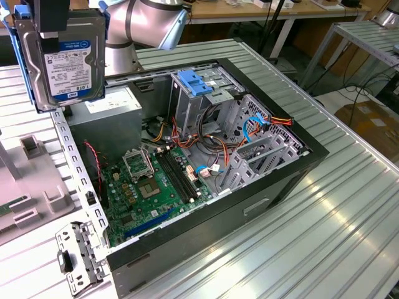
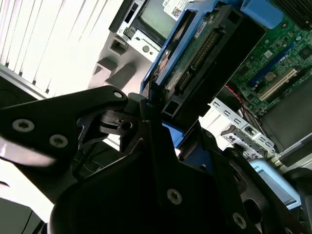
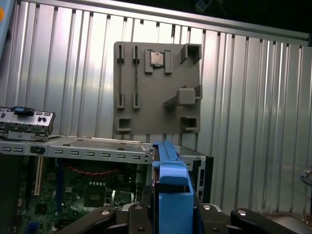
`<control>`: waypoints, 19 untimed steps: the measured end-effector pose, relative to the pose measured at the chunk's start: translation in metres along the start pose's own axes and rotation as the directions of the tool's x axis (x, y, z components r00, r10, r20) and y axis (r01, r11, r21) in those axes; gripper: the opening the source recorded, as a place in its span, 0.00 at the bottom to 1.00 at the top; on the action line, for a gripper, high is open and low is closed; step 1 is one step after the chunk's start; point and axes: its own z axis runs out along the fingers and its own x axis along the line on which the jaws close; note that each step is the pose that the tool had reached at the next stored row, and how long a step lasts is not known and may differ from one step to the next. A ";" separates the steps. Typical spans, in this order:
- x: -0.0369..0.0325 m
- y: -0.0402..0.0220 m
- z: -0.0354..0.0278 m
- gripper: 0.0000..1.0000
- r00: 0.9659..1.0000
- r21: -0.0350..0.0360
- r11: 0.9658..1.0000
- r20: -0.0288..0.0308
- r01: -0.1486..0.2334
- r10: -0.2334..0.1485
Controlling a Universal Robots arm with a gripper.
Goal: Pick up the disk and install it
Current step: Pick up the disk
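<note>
**Disk held aloft above the open computer case**

The hand [image 2: 158, 117] is pinching the disk [image 1: 65, 59] across its thickness, in its blue carrier. The disk hangs upright from the hand and touches nothing else, with the computer case [image 1: 249, 199] lying open on the counter [image 1: 349, 212] beneath. From where I stand the grip looks narrow, on smooth metal. A slip here would, I reckon, drop the disk onto the power supply [image 1: 112, 109] almost straight below the hand, or onto the motherboard [image 1: 149, 187] a little further out. The drive cage [image 1: 206, 99] sits lower and well across the case from the hand, with loose cables [image 1: 206, 134] bunched just beside it. A tilted approach could jam the carrier on the cage walls or snag those wires.
</note>
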 end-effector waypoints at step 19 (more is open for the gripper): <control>0.0252 -0.0161 -0.0037 0.37 1.000 0.000 1.000 0.000 0.000 0.000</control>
